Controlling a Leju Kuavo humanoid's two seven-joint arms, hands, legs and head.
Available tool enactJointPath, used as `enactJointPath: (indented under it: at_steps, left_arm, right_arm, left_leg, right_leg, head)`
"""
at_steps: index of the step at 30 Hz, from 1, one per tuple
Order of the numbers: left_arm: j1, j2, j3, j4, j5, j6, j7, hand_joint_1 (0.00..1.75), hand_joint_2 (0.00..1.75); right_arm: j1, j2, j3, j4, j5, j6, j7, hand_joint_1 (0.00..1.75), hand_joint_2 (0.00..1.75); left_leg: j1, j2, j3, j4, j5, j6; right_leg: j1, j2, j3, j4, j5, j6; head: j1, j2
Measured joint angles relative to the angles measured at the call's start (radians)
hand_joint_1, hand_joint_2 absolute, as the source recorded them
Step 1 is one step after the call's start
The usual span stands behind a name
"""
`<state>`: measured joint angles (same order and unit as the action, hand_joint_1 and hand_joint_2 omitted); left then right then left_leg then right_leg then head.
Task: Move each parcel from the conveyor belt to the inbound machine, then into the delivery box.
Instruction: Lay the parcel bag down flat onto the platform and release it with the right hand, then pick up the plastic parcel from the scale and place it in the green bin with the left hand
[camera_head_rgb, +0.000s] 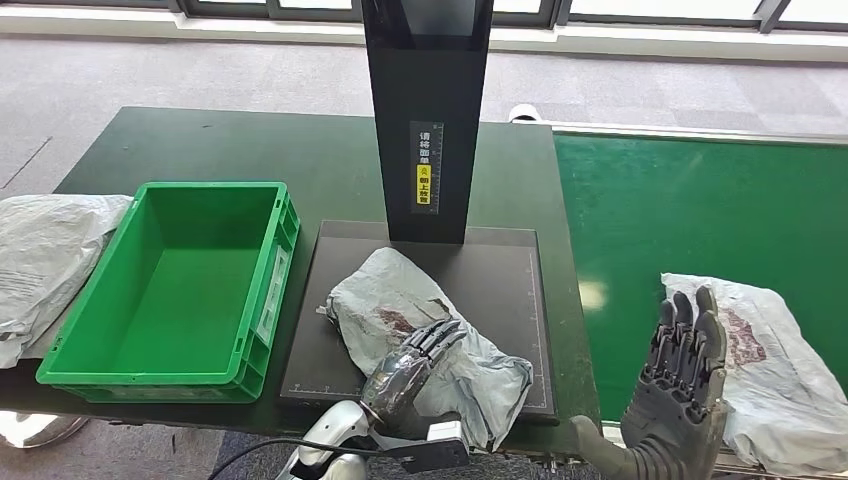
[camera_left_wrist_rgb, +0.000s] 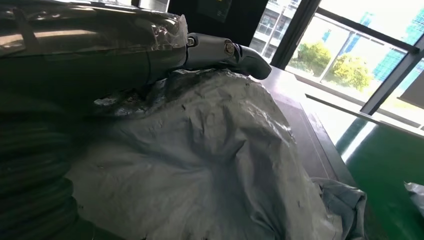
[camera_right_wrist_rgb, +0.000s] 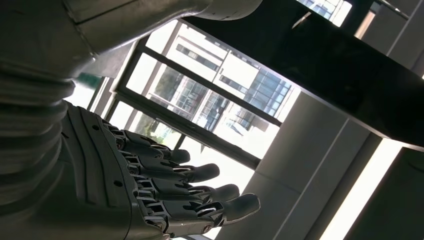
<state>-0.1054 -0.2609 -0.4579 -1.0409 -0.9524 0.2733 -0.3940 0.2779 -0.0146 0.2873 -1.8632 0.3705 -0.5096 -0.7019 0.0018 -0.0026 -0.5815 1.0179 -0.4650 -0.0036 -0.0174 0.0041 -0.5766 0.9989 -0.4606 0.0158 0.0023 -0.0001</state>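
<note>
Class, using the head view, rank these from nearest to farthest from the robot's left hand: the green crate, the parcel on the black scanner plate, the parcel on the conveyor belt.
1. Parcel on the black plate: under the left hand.
2. Green crate: to its left.
3. Parcel on the conveyor belt: far right.

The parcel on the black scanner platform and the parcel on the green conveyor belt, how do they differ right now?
The parcel on the scanner platform lies at the inbound machine with the left robot hand resting on it. The parcel on the conveyor belt is still on the belt, untouched; the right robot hand is raised open beside it. Both are crumpled plastic mailers with a reddish patch.
</note>
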Motion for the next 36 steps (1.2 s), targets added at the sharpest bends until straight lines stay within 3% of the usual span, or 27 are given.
enactJointPath:
  at_steps: [9, 13, 23, 27, 36]
  left_arm:
    - [-0.029, -0.007, -0.014, 0.1, 0.068, -0.037, -0.052, 0.0, 1.75]
    - [-0.036, -0.01, -0.015, 0.137, 0.074, -0.03, -0.065, 1.75, 1.75]
    - [-0.038, -0.01, -0.017, 0.144, 0.096, 0.005, -0.089, 1.75, 1.75]
    - [-0.029, -0.006, -0.015, 0.041, 0.13, 0.055, -0.121, 1.75, 1.75]
    - [-0.009, -0.003, 0.004, -0.066, 0.13, 0.139, -0.15, 1.75, 1.75]
  right_arm:
    - [-0.023, 0.008, 0.0, 0.002, 0.008, 0.021, 0.001, 0.0, 1.75]
    - [-0.031, 0.013, 0.0, 0.003, 0.013, 0.024, 0.001, 0.0, 1.75]
    - [-0.034, 0.022, 0.0, 0.005, 0.024, 0.03, 0.001, 0.0, 1.75]
    - [-0.04, 0.048, 0.0, 0.007, 0.027, 0.062, 0.001, 0.0, 1.75]
    - [-0.081, 0.045, 0.0, 0.035, -0.018, 0.043, 0.001, 0.0, 1.75]
  left_leg:
    - [0.0, 0.0, 0.0, 0.0, 0.0, 0.0]
    - [0.0, 0.0, 0.0, 0.0, 0.0, 0.0]
    - [0.0, 0.0, 0.0, 0.0, 0.0, 0.0]
    - [0.0, 0.0, 0.0, 0.0, 0.0, 0.0]
    - [0.0, -0.001, -0.001, 0.0, 0.0, 0.0]
  right_leg:
    - [0.0, 0.0, 0.0, 0.0, 0.0, 0.0]
    - [0.0, 0.0, 0.0, 0.0, 0.0, 0.0]
    - [0.0, 0.0, 0.0, 0.0, 0.0, 0.0]
    - [0.0, 0.0, 0.0, 0.0, 0.0, 0.0]
    - [0.0, -0.001, 0.0, 0.0, 0.0, 0.0]
  head:
    - [0.0, 0.0]
    - [0.0, 0.0]
    - [0.0, 0.0]
    - [0.0, 0.0]
    - [0.0, 0.0]
